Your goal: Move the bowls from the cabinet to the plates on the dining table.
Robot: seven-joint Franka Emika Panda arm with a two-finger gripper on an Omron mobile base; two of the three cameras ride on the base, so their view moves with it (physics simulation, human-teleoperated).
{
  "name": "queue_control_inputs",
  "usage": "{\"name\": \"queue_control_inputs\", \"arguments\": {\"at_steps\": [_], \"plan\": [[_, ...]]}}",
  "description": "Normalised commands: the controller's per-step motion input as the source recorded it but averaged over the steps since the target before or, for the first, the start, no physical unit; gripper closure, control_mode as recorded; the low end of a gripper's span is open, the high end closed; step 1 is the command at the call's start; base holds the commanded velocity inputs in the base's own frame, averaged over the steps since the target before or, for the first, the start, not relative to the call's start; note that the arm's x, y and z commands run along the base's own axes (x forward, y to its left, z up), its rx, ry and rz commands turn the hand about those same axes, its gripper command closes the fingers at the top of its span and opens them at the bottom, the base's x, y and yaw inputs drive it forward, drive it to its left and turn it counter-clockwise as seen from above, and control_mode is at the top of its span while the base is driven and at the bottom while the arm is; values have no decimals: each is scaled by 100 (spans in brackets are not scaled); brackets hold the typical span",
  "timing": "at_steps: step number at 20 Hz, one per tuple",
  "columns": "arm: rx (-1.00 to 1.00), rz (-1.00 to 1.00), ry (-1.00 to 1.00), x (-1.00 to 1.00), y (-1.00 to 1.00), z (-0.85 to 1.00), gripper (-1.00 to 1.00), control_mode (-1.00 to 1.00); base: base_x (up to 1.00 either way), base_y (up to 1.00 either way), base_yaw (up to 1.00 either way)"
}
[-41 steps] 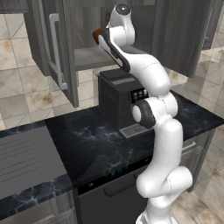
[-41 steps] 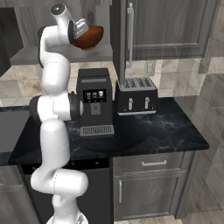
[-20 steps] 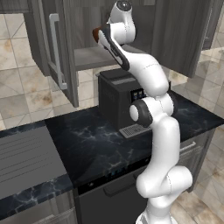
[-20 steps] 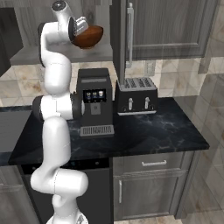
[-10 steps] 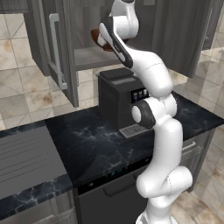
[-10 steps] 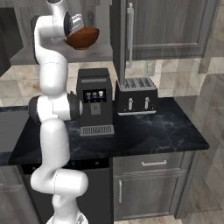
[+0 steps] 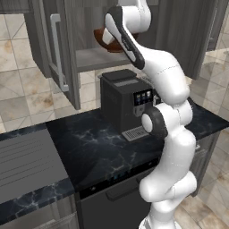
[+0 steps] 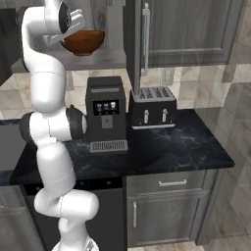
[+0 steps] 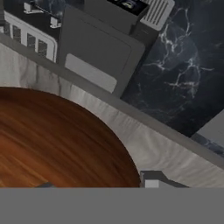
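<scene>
The two-finger gripper [image 8: 74, 30] is up at the open dark grey-brown wood-grain wall cabinet [image 8: 186, 34], its jaws closed on the rim of the round, dark brown wood-like bowl [image 8: 83, 42], which hangs just above the cabinet's pale shelf [image 7: 96, 58]. In the right base view the bowl's whole side profile shows beside the white arm [image 8: 46, 88]; in the left base view the arm covers most of it, leaving a brown sliver [image 7: 107, 38] at the cabinet mouth. The hand view looks straight down into the bowl's grained hollow [image 9: 57, 144], with one dark fingertip [image 9: 153, 178] at its rim, past the shelf edge [image 9: 144, 131] to the black coffee machine [image 9: 98, 48] and black white-veined counter [image 9: 175, 65] below. The right base view and the hand view add a black slotted toaster [image 8: 152, 108] just beside the machine; the left base view shows the swung-open door with its silver bar handle [image 7: 56, 49].
</scene>
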Motion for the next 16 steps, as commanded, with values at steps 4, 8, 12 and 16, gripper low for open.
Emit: {"name": "queue_control_inputs", "arguments": {"at_steps": [4, 8, 12, 16], "plan": [[-9, 11, -14, -94, -32, 0, 100, -100, 0, 0, 0], [-10, 13, -14, -99, -28, 0, 100, -100, 0, 0, 0], [-9, 13, -14, -91, -25, 0, 100, -100, 0, 0, 0], [-6, 14, -10, -69, -23, -26, 100, -100, 0, 0, 0]]}}
